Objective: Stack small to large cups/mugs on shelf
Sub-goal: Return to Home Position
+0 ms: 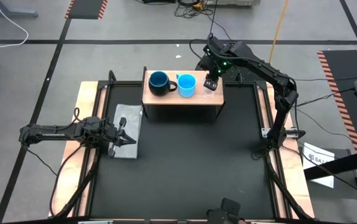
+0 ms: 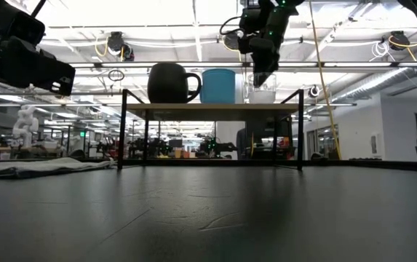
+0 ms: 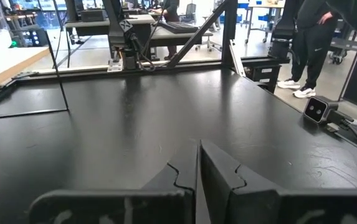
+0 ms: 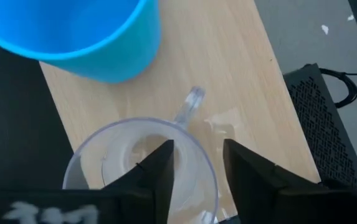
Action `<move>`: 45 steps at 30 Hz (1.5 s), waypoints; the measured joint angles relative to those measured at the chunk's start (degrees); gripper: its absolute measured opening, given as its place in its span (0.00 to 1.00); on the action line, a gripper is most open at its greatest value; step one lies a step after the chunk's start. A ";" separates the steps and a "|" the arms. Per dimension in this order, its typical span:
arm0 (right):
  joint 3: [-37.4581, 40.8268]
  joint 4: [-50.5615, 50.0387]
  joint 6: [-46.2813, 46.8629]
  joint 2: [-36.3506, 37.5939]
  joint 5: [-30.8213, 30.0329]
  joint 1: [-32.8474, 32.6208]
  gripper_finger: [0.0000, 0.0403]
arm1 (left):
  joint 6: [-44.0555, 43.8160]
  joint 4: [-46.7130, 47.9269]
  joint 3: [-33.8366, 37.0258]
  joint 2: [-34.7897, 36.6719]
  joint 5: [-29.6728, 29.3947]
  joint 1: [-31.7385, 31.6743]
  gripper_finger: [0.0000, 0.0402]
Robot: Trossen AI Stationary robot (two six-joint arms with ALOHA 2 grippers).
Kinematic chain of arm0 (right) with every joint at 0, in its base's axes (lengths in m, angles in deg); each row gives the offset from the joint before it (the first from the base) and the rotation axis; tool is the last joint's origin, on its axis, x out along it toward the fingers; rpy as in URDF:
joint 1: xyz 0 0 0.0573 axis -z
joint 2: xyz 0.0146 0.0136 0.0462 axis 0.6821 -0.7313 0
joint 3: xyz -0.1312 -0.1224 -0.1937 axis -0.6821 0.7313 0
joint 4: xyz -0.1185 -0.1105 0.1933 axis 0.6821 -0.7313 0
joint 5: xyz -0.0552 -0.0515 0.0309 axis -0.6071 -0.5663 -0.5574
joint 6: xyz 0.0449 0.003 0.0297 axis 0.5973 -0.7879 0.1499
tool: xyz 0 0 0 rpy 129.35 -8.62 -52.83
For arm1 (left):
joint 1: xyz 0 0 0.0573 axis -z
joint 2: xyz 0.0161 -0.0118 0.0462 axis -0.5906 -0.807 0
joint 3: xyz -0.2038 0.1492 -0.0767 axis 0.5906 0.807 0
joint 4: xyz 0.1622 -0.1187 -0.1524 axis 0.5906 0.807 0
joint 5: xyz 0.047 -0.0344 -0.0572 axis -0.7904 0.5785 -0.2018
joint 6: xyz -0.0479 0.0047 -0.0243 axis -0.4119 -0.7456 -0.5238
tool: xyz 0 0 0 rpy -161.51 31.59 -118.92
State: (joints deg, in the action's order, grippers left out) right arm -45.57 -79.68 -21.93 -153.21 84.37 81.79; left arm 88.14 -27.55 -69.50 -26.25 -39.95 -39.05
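Two parted fingers of the right gripper (image 4: 197,155) straddle the small clear cup's (image 4: 113,165) rim, clamping nothing. The cup stands free on the shelf (image 4: 240,81), just beside the light-blue cup (image 4: 72,31), with the navy mug (image 1: 159,83) beyond, seemingly ordered by size. The left gripper (image 3: 198,149) waits closed above the grey cloth (image 1: 128,115).

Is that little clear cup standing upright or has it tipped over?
Upright: the clear cup stands on the shelf, its round mouth facing up toward the right gripper above it.

Nothing written can be read for certain. A white sheet (image 1: 319,157) just beside the table's (image 1: 184,155) right edge carries dark print, too small to make out.
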 joint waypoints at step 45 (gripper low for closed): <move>-8.79 2.01 1.59 9.58 9.22 -3.68 0.00 | -0.44 -0.11 0.00 0.01 -0.02 0.02 0.05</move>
State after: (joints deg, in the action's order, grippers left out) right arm -54.36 -77.67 -20.34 -143.64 93.59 78.11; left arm 87.70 -27.65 -69.50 -26.24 -39.98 -39.03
